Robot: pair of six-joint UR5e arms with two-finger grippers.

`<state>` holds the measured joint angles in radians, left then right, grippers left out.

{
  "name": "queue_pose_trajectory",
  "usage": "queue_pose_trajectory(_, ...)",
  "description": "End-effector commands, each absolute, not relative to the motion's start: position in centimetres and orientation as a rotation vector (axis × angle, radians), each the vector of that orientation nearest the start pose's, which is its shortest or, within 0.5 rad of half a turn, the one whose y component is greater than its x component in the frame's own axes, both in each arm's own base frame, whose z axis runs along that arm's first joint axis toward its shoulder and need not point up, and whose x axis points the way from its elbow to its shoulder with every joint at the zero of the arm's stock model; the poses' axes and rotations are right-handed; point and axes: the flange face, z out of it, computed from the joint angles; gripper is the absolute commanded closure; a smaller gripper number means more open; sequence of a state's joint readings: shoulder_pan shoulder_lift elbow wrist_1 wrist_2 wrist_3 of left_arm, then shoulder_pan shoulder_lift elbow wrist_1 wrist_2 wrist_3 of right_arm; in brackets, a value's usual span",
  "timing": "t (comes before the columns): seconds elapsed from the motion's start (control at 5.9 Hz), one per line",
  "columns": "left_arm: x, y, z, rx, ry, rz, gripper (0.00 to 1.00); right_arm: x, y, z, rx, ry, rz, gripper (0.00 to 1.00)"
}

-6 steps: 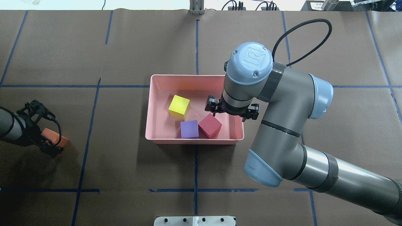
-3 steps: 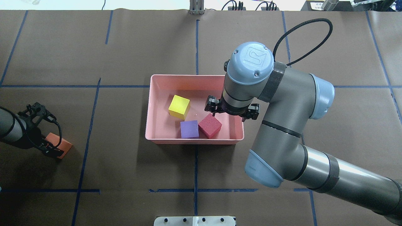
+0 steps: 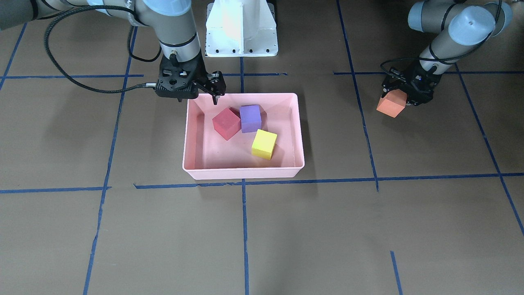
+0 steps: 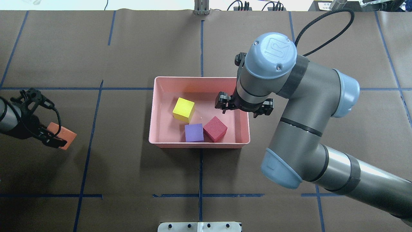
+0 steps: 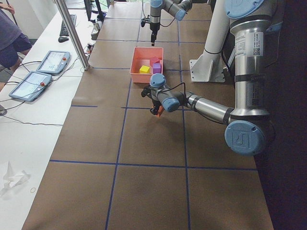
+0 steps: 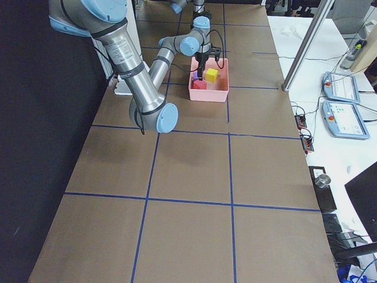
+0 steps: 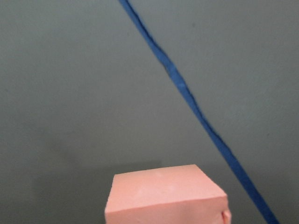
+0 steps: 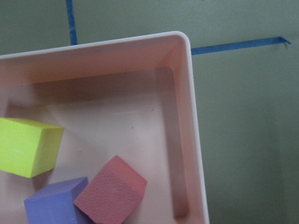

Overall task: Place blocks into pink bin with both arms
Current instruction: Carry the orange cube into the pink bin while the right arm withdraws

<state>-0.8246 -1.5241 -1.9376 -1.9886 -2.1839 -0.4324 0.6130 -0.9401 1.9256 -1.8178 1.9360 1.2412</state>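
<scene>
A: Status?

B: 3 of 4 in. Yellow block (image 4: 183, 109), purple block (image 4: 194, 132) & red block (image 4: 215, 129) sit in the pink bin (image 4: 199, 79). Purple & red are touching, by the robot-side wall. The orange block (image 4: 64, 137) is pinched in the left gripper (image 4: 51, 140), off the table, well apart from the bin on the robot's left.

A: Right gripper (image 3: 197, 98)?

B: Fingers spread, empty, hanging over the bin's right end.

A: Risks?

B: Prob. three. The left grip looks to be on one end of the cube, w/ most of it sticking out, tilted. Foam's soft, so it could pivot or slip mid-carry. The right arm sits over the bin; if it doesn't clear, the arms could clash. A low carry could clip the rim & shove the bin.

A: Drop spot?

B: I'd say the bare floor at the bin's left end, beside the yellow. Landing on a cube may bounce it out.
</scene>
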Motion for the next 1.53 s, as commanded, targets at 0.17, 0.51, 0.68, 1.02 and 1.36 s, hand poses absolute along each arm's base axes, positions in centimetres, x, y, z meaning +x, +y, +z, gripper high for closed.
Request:
queue_pose_trajectory(0.17,29.5,-46.5,29.4,0.171,0.912,0.207,0.75,-33.5,-44.6,23.8,0.099,-0.797,-0.039,0.00)
queue_pose_trajectory(0.51,36.3,-47.0,19.1,0.090,0.935,0.073,0.74,-24.9,-47.5,29.8,0.128,-0.764,-0.164,0.00)
queue_pose_trajectory(0.68,41.9,-46.8,15.7,0.092,0.918,0.027,0.74,-19.7,-48.2,34.0,0.127,-0.758,-0.232,0.00)
queue_pose_trajectory(1.02,52.9,-47.2,8.4,0.080,0.886,-0.055,0.73,-10.8,-47.2,41.8,0.132,-0.731,-0.336,0.00)
queue_pose_trajectory(1.36,56.5,-47.0,6.0,0.085,0.887,-0.052,0.00,-5.9,-45.0,46.5,0.118,-0.723,-0.376,0.00)
